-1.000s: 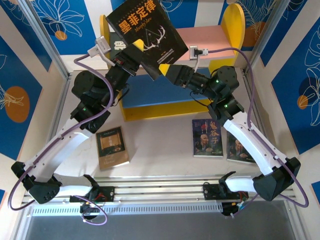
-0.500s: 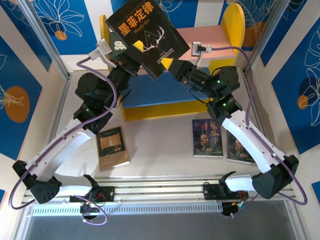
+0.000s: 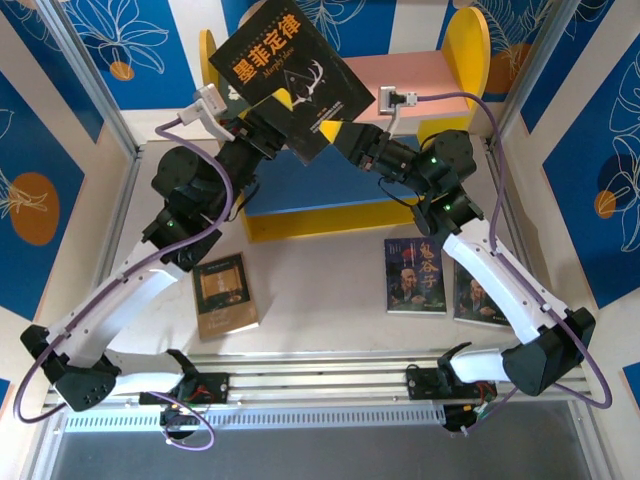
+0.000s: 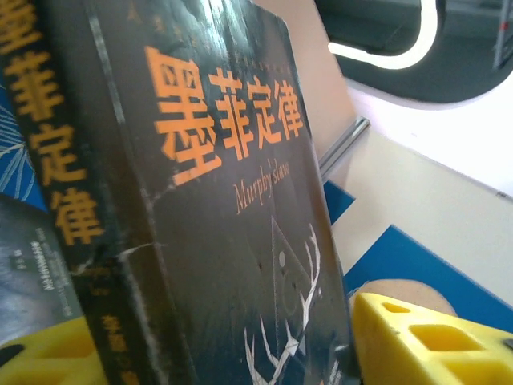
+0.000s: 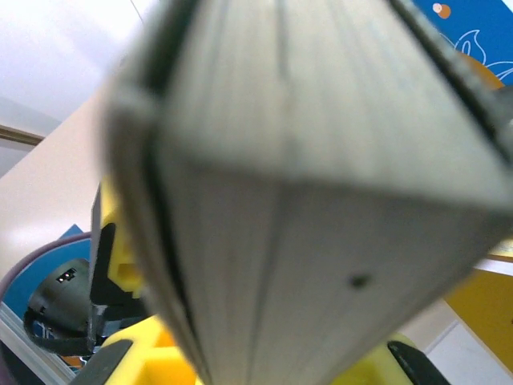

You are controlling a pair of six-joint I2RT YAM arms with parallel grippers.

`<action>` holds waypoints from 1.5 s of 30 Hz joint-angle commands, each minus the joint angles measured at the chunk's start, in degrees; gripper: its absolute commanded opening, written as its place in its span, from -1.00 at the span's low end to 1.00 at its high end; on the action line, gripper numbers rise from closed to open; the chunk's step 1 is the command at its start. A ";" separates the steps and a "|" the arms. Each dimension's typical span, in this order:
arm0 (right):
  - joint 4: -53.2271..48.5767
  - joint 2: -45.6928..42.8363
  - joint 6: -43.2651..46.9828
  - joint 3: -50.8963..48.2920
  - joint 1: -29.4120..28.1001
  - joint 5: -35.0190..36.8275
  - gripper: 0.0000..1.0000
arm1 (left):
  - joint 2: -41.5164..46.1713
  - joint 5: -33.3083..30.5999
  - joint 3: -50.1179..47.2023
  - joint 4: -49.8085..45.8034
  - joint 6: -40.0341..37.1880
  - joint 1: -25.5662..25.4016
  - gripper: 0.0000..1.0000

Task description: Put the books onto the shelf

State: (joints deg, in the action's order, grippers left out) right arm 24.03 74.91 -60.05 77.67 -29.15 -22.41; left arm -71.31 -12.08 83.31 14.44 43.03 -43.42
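A black book (image 3: pixel 285 70) with an orange Chinese title hangs tilted in the air above the shelf (image 3: pixel 465 45), which has yellow sides, a pink board and a blue board. My right gripper (image 3: pixel 335 133) is shut on the book's lower corner; its page edge (image 5: pixel 304 200) sits between the yellow fingers (image 5: pixel 152 353). My left gripper (image 3: pixel 272 103) is at the book's left lower edge, its fingers spread wide, with the cover (image 4: pixel 216 200) between them. A brown book (image 3: pixel 224 293) lies flat at front left. Two dark blue books (image 3: pixel 414 275) lie at front right.
Blue patterned walls close in the table on the left, back and right. A metal rail (image 3: pixel 320 385) with the arm bases runs along the near edge. Bare table lies between the brown book and the dark blue ones.
My right gripper closed on the book's lower corner, then my left gripper's fingers spread apart. The book turned slightly and shifted a little left.
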 commanded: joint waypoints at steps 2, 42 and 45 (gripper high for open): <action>0.15 -2.00 2.81 1.61 2.43 -0.14 -0.97 | 2.55 0.30 4.23 -8.46 -4.32 -0.52 0.36; -40.25 -6.27 28.65 10.75 19.55 -32.59 -0.98 | -2.81 50.49 13.03 -48.27 -14.01 19.16 0.58; -43.33 -6.38 31.40 10.51 18.89 -33.19 -0.98 | -3.16 50.50 14.05 -49.94 -15.06 19.21 0.58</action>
State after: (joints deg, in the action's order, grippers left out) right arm -17.87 69.32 -33.06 85.91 -9.69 -52.07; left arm -75.16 37.30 95.26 -32.67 30.63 -24.75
